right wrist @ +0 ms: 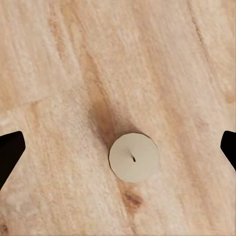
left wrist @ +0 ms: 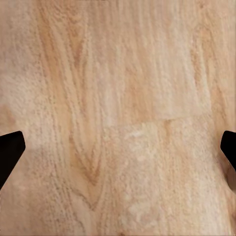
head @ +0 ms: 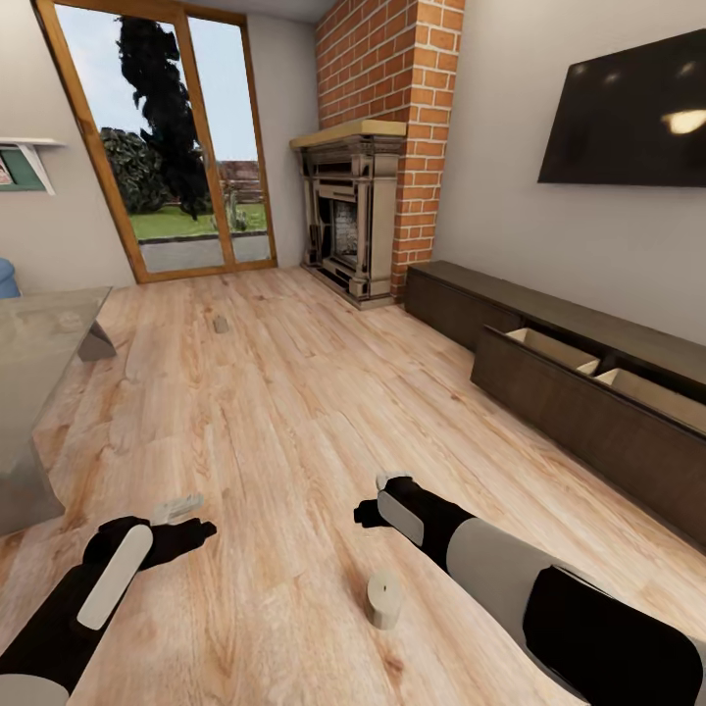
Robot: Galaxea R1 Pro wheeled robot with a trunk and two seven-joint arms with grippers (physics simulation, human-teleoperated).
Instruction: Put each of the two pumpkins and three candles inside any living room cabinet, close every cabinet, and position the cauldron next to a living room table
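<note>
Floorboards of light wood run across the living room, from the glass doors at the far wall to the robot's arms in the foreground. One red-brick fireplace stands in the far corner and one black TV hangs on the wall at the right. Below the TV sits one long, low dark-brown cabinet, its long axis running along that wall; two pale wood compartments show at the top of a front panel that is pulled out toward the room. At the left edge is one low table with a grey-green top, and one chunky grey leg of it shows.

Two arms reach forward over the floor. The left gripper hangs near a small pale object lying flat on the boards; in the left wrist view its two dark fingers stand wide apart with bare floor between them. The right gripper hovers above the floor, and in the right wrist view its fingers are likewise spread wide, grasping nothing.

One candle stands upright on the floor, near the right forearm, its axis vertical and its wick facing up. From the right wrist camera the candle appears as a flat round top with a tiny wick mark, lying between the spread fingers without touching either. Another small pale object lies farther off on the floor; it is too small to identify.
</note>
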